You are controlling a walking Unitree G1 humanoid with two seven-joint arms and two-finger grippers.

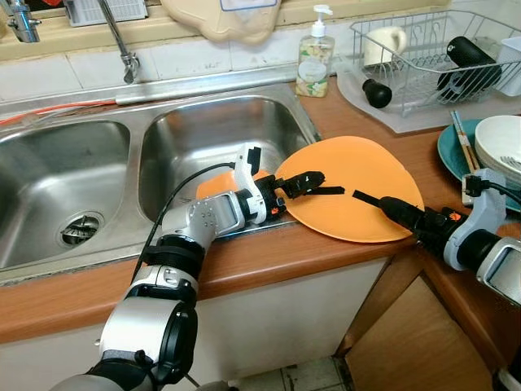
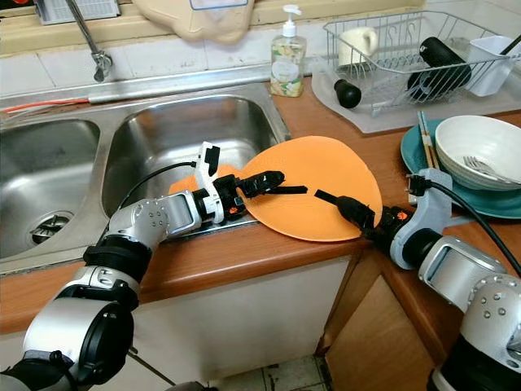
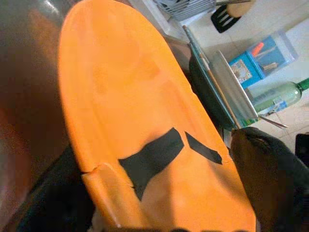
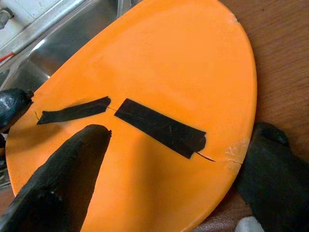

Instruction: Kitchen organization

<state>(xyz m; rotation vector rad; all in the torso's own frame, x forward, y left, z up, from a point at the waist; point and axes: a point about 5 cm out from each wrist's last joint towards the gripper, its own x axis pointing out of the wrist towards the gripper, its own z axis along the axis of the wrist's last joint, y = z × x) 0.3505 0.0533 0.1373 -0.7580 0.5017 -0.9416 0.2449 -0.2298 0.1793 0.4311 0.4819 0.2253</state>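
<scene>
**Orange plate gripped from both sides at the sink's edge**

Across the middle of the head views, a large orange plate (image 1: 358,191) lies partly on the brown wooden counter (image 1: 269,261) and partly over the lip of the right steel sink basin (image 1: 203,138). It is smooth, matte and egg-shaped, with a shallow raised rim. The left gripper (image 1: 313,183) pinches the plate's rim nearest the sink, one finger above and one below. The right gripper (image 1: 378,204) reaches in from the opposite side, and its top finger lies over the rim.

The right wrist view adds what the head views miss: a thin crack (image 4: 212,157) runs in from the plate's rim, with a chip in the edge farther round. It also shows the fingers (image 4: 63,188) spread to either side of the rim. The left wrist view shows a second break, where a piece of rim (image 3: 108,193) stands slightly apart from the rest.

Toward the upper right of the head views, a wire dish rack (image 1: 431,53) holds a mug and dark items. A clear soap dispenser (image 1: 315,57) stands beside it, and white bowls rest on a teal plate (image 1: 456,151) at the right edge.
</scene>
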